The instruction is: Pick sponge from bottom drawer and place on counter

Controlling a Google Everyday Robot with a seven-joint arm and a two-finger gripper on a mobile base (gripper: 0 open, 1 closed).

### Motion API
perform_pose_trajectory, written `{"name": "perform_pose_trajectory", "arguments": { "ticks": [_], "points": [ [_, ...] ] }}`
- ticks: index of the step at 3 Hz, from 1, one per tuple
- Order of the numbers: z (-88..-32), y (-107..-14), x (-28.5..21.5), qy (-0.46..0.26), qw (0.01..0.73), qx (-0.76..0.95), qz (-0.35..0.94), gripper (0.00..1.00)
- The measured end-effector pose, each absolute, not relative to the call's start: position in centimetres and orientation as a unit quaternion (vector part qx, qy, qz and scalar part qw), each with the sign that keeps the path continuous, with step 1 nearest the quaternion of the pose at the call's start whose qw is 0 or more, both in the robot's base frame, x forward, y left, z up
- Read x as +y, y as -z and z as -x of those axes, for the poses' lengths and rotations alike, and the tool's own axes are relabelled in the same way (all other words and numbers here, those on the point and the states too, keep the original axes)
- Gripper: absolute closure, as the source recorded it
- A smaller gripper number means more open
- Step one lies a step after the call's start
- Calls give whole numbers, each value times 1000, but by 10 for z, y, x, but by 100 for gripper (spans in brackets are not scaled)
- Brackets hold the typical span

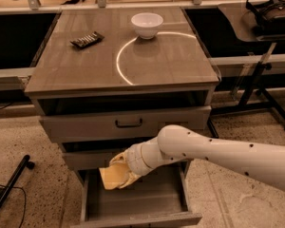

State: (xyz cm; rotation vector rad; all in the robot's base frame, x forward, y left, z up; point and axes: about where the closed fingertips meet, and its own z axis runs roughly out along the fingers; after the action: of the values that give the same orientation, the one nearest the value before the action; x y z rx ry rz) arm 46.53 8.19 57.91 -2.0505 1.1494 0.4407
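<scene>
The pale-yellow sponge (112, 178) is held in my gripper (120, 172) above the left part of the open bottom drawer (137, 203). The gripper is shut on the sponge, just in front of the middle drawer's face. My white arm (218, 156) reaches in from the right. The glossy grey-brown counter (85, 65) with its bright curved reflection lies above, at the top of the cabinet.
A white bowl (147, 24) and a dark flat wrapped bar (87, 39) sit on the counter. Two shallower drawers with black handles (128, 123) are above the bottom one. A side table with black legs (261, 75) stands right; a black stand leg (9, 186) lies left.
</scene>
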Motion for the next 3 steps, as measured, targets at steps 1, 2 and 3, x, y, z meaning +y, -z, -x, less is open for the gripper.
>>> {"name": "perform_pose_trajectory", "arguments": {
  "ticks": [1, 2, 3],
  "points": [
    [-462, -629, 85, -126, 375, 419, 817, 100],
    [-462, -630, 85, -125, 375, 419, 818, 100],
    [-468, -662, 71, -120, 407, 433, 795, 100]
  ]
}}
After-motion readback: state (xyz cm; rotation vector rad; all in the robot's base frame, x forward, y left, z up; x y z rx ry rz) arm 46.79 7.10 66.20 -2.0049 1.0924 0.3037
